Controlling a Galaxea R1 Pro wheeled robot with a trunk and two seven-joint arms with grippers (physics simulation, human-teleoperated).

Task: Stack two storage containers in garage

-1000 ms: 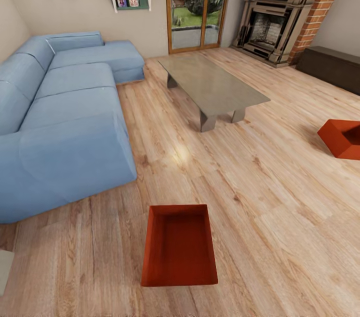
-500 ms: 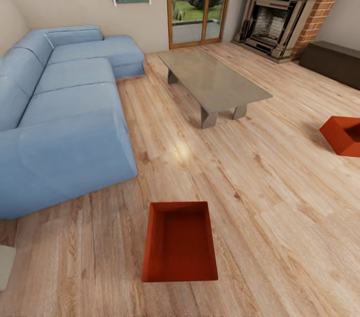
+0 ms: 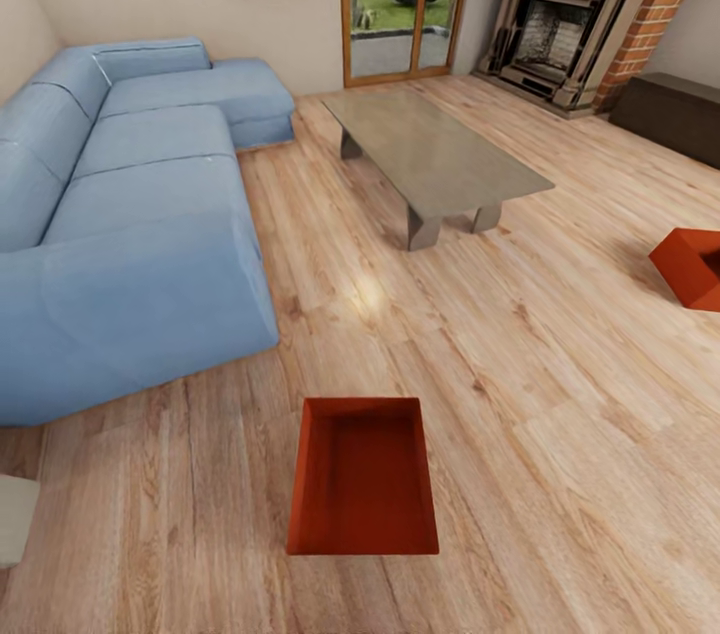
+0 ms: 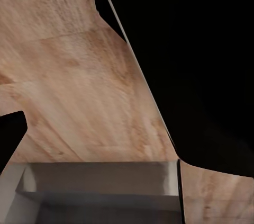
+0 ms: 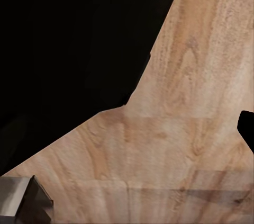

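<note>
So we're in the living room: one red-orange container [image 3: 362,476] sits open side up on the light wood plank floor [image 3: 560,434], right in front of the robot and just off the end of the blue corner sofa [image 3: 130,224]. The second container [image 3: 690,266] is well off to the right, tipped and cut by the frame edge, past the grey low table [image 3: 440,154]. Both wrist views show planks, dark robot parts and something grey at the bottom, so can't tell how either arm's jaws are set.
</note>
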